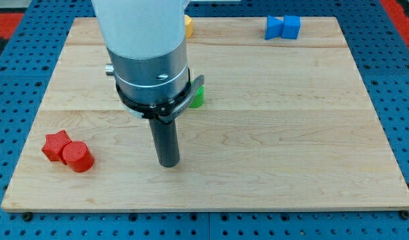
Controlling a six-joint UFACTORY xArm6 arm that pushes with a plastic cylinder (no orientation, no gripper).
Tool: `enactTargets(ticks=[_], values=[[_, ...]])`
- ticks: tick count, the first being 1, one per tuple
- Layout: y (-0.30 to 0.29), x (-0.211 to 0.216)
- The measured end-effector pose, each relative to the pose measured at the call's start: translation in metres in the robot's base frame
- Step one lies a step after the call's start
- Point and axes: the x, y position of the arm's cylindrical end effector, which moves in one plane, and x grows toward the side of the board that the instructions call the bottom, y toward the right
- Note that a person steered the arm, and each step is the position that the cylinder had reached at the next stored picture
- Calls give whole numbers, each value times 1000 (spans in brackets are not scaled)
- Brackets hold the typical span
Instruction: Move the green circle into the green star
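My tip (168, 164) rests on the wooden board (291, 133), left of centre and toward the view's bottom. A green block (197, 99) peeks out from behind the arm's body, above and to the right of the tip; only a small part shows, so I cannot tell its shape. No second green block shows; the arm hides the board's upper-left middle. The tip touches no block.
A red star (56, 145) and a red cylinder (77, 157) sit touching at the view's lower left. Two blue blocks (282, 27) sit together at the top right. A yellow block (188, 26) peeks out at the top beside the arm.
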Motion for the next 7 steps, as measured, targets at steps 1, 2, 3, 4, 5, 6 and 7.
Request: enactTargets(ticks=[1,2,3,4,5,6,7], values=[[22,-51],[65,-95],[83,-119],[81,-120],[95,-121],[117,-138],[113,-138]])
